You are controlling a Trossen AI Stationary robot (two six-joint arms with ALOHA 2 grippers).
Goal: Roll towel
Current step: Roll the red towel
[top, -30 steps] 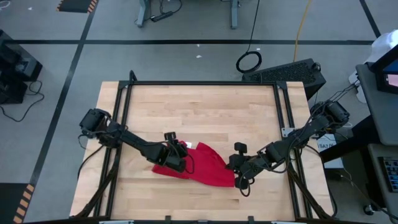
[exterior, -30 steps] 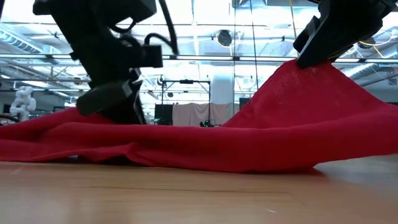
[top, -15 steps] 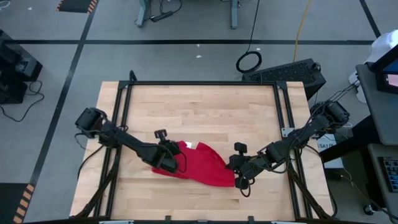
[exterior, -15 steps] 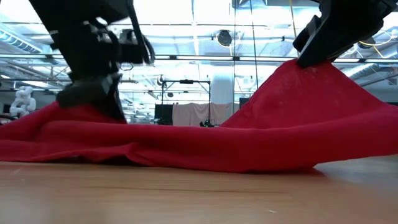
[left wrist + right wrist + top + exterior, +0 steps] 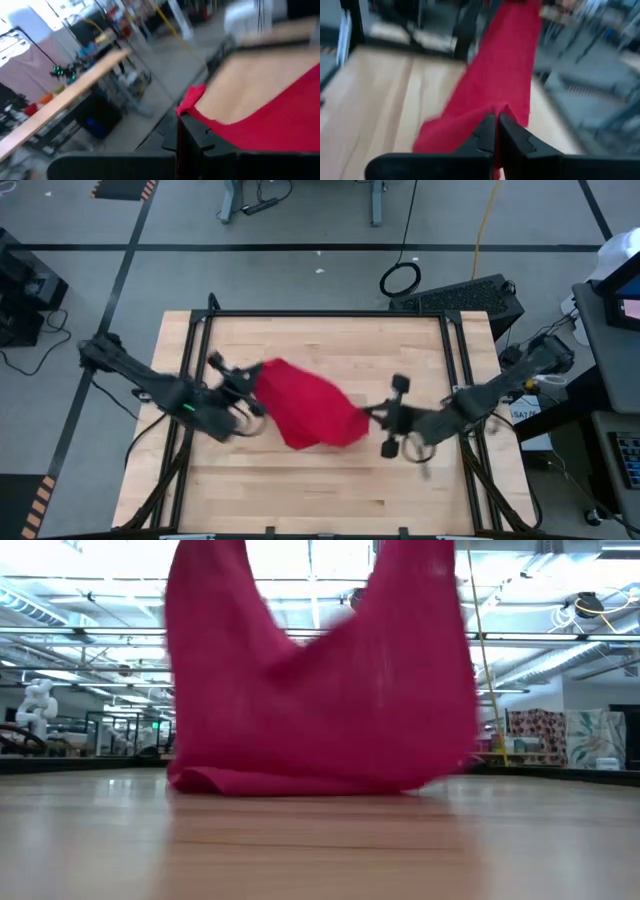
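The red towel [image 5: 308, 408] hangs in a sagging sling between my two grippers, over the middle of the wooden table [image 5: 330, 345]. In the low view the towel [image 5: 320, 690] falls in a broad drape, and its lowest fold [image 5: 215, 781] reaches the table top. My left gripper [image 5: 254, 384] is shut on the towel's left end. My right gripper [image 5: 368, 418] is shut on its right end. Both stand well above the table. In the low view both grippers lie beyond the picture's top. My left gripper pinches the towel close to a corner [image 5: 192, 96] between its two shut fingers, and a small tip of cloth sticks out past them. The fingers come nearly level from the table's left side. The cloth hangs away from them toward the other arm. My right gripper pinches a gathered bunch of the towel's right end [image 5: 496, 109] between its two shut fingers. The fingers come nearly level from the table's right side. From them the cloth runs in a long band toward the left arm, lifted, with folds in it.
A black frame [image 5: 200, 330] runs round the table's edges. Bare wood [image 5: 330, 480] lies in front of and behind the towel. A black case [image 5: 460, 295] and a cable coil [image 5: 400, 278] lie on the floor beyond the far right corner.
My left gripper has taken hold of the towel's left end and swung up and toward the table's far left, tipping toward level. My right gripper has also risen. The towel, which lay bunched on the table with its right end already held up, now hangs between them with only its lowest fold down.
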